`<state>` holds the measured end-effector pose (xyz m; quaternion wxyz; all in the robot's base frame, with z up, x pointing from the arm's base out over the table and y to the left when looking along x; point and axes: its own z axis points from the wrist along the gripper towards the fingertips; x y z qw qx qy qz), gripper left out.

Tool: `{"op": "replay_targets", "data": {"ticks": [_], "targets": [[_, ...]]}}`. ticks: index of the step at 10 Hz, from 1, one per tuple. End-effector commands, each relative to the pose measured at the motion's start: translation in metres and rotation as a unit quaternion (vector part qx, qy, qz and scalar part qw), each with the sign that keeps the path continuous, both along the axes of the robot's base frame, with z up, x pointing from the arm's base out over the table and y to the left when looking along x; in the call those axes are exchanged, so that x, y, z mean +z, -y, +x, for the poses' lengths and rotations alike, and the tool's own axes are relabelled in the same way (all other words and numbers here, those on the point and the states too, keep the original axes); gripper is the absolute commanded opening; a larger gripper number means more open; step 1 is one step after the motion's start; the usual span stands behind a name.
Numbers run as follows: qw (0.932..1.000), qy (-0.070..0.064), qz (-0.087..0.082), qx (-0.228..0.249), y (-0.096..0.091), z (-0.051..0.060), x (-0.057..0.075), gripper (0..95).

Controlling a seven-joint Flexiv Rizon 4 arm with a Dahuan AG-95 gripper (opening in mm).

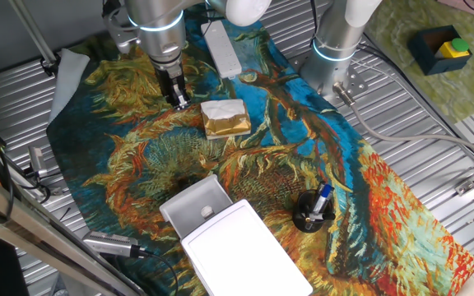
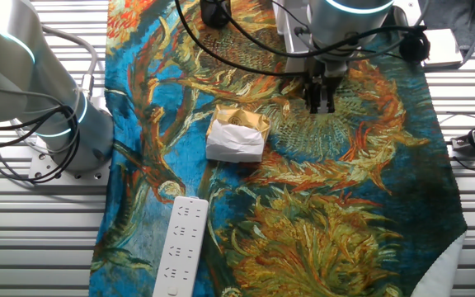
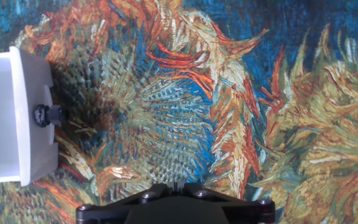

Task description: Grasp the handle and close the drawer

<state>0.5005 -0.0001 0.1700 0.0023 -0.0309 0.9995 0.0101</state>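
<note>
The drawer (image 1: 194, 203) stands open, well apart from the hand (image 1: 178, 103).

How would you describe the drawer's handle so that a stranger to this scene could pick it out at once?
Start at the flat-topped white plastic box on the sunflower-patterned cloth. A shallow white tray-like drawer sticks out of it, open. The handle is the tiny round knob at the middle of the drawer's front wall, facing the gripper; it looks dark in the hand view, and nothing else nearby is so small.
</note>
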Motion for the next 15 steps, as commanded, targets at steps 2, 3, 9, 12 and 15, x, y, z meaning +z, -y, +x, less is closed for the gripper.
{"op": "replay_targets", "data": {"ticks": [2, 3, 9, 12, 15], "targets": [[0.9933, 0.002, -0.002, 0.116, 0.0, -0.001, 0.001, 0.0], [0.9869, 0.006, -0.002, 0.161, 0.0, -0.001, 0.001, 0.0], [0.8935, 0.028, -0.016, 0.448, -0.012, 0.034, 0.003, 0.0], [0.8302, 0.051, 0.014, 0.555, -0.02, 0.083, 0.009, 0.0], [0.7948, 0.069, 0.016, 0.603, -0.034, 0.118, 0.014, 0.0]]}}
